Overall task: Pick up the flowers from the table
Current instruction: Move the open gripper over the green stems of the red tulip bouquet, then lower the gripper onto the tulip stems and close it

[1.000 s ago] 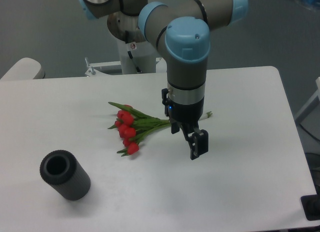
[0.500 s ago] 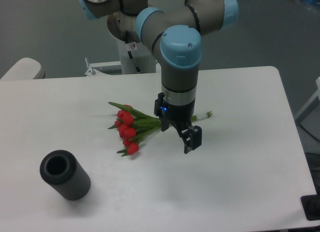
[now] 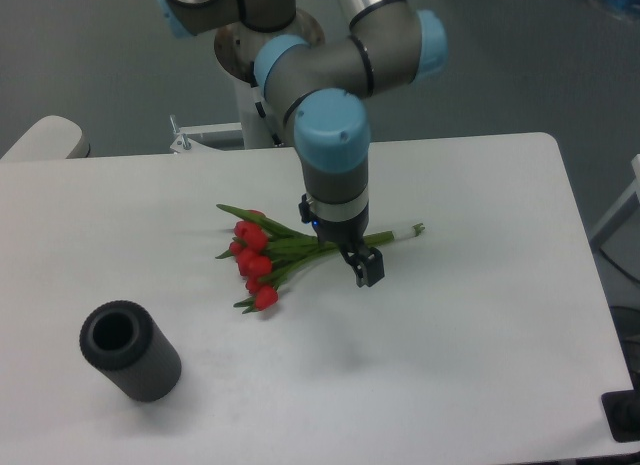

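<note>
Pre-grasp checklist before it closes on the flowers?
1. Flowers lying flat on table: ok.
2. Gripper over the stems, not the buds: ok.
3. Jaws straddling stems: cannot tell, arm hides the far finger.
4. Jaws open: cannot tell.
5. Black cylinder clear of the grasp zone: ok.
6. Pale stem end free, nothing on it: ok.

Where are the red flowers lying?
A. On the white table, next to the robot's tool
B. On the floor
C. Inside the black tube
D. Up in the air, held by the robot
A: the flowers lie flat on the white table, their green stems running under the tool, and the black tube sits apart near the front left.
</note>
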You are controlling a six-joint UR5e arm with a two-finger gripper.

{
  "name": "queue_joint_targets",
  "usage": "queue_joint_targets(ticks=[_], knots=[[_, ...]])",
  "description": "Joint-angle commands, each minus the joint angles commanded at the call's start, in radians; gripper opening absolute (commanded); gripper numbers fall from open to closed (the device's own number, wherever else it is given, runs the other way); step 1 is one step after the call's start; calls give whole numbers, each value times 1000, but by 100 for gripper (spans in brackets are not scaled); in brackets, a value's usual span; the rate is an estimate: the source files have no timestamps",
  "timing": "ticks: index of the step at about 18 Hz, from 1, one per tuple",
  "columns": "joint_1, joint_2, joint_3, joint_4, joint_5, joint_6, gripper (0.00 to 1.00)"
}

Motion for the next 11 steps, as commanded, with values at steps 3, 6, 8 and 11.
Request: queue_joint_targets(ticks=[3,6,8,11], knots=[[-2,-11,-22,0,15,32,100],[0,-11,-69,8,20,60,100],[-2,-11,-92,8,23,65,100],[-2,-14,-137,75,18,63,100]])
